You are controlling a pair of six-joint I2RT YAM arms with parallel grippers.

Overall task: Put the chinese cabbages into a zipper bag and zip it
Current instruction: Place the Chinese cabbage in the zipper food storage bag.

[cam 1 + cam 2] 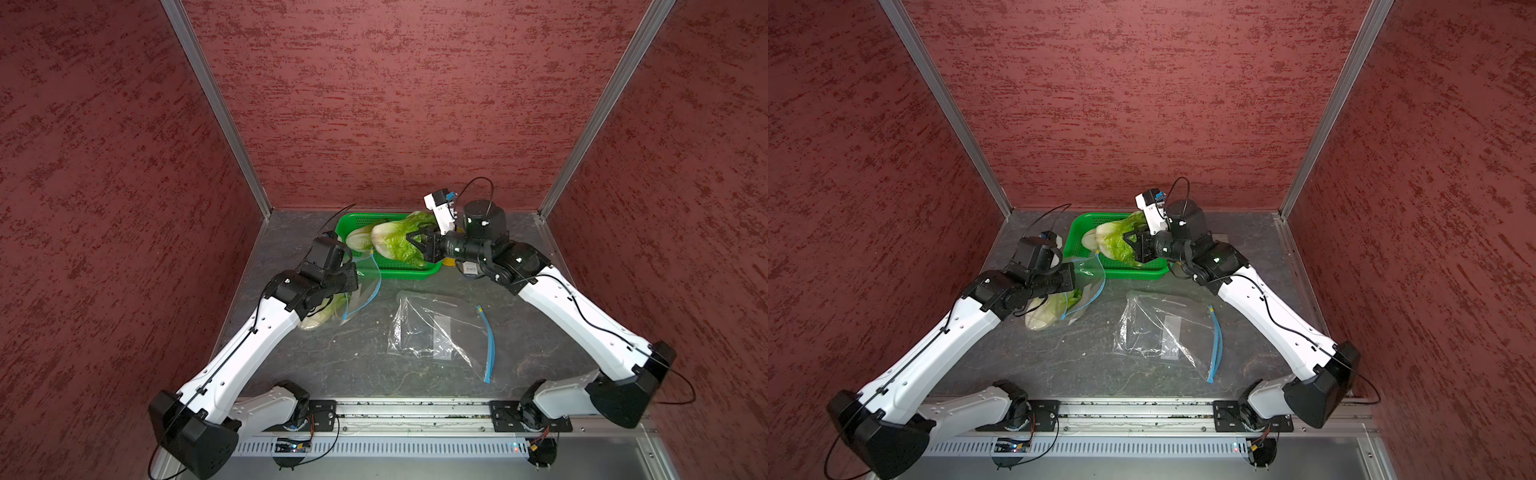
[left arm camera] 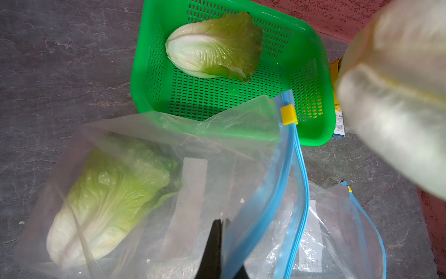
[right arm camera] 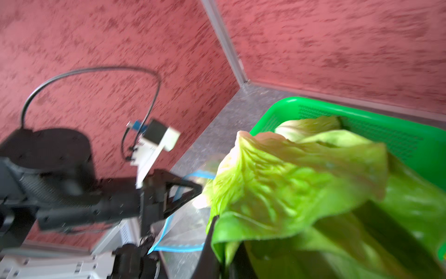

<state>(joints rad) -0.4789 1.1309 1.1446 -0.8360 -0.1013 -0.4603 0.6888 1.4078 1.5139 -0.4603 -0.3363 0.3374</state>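
The left end effector (image 2: pixel 219 229) pinches the zipper bag (image 2: pixel 217 149) at left so its mouth gapes; one cabbage (image 2: pixel 113 198) lies inside. The right end effector (image 1: pixel 415 243) pinches another cabbage (image 1: pixel 395 241) over the far basket (image 1: pixel 399 274), probably to bag it.

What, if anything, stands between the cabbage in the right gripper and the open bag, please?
Nothing visible does. The cabbage hangs in the right gripper above the basket, whose near rim seems to lie below the path; the left gripper holds the bag mouth open.
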